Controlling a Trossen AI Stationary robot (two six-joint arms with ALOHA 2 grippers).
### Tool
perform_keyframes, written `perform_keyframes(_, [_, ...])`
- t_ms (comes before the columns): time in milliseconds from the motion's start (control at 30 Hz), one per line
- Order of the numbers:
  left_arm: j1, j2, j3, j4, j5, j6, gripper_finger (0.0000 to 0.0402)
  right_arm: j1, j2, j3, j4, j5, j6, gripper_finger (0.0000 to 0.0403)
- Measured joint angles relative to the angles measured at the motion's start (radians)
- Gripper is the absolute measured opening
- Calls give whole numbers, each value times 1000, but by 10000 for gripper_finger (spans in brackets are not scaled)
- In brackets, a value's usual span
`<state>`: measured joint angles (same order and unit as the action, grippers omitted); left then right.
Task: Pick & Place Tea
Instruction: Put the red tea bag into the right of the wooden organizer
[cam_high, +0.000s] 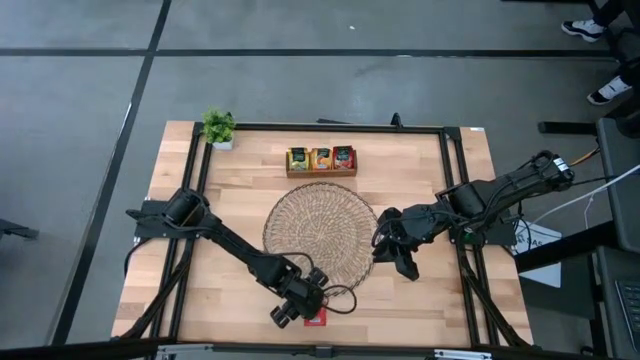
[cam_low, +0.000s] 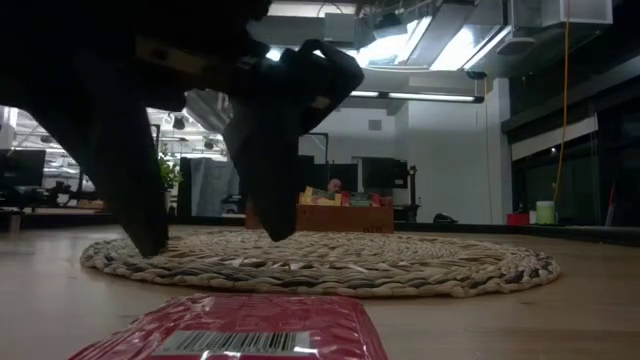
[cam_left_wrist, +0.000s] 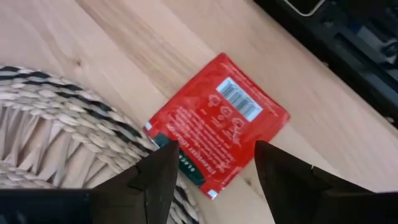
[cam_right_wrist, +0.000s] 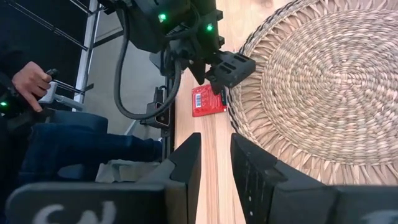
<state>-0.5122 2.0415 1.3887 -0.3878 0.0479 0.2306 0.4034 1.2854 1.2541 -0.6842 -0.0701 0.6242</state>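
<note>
A red tea sachet (cam_left_wrist: 217, 124) lies flat on the wooden table near its front edge, barcode side up, with one edge at the rim of the round wicker mat (cam_high: 320, 235). It also shows in the high view (cam_high: 316, 318) and the low view (cam_low: 240, 335). My left gripper (cam_left_wrist: 214, 180) hangs open just above it, slanting down, one finger on either side and clear of it. More tea sachets stand in a wooden box (cam_high: 321, 160) at the table's far side. My right gripper (cam_high: 395, 255) waits raised over the mat's right edge, open by a narrow gap and empty (cam_right_wrist: 214, 146).
A small potted plant (cam_high: 217, 127) stands at the far left corner. Black frame rails (cam_high: 455, 200) run along the table's sides. In the right wrist view a person's hand (cam_right_wrist: 34, 78) holds a controller beyond the table's near edge.
</note>
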Motion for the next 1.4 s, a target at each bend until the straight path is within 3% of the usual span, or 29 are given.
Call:
perform_keyframes(633, [-16,68,-2,15,6,16,202,0,0,0,0,0,4,88])
perform_keyframes(733, [-16,70,-3,8,7,16,174,0,0,0,1,1,4,88])
perform_keyframes(1000, [-16,73,-4,0,48,-19,15,0,0,0,2,25,4,88])
perform_keyframes(1200, [-13,45,-8,-22,24,-27,9,0,0,0,3,25,1,88])
perform_keyframes(1400, [8,-72,0,-126,-105,-75,5,0,0,0,12,25,-4,88])
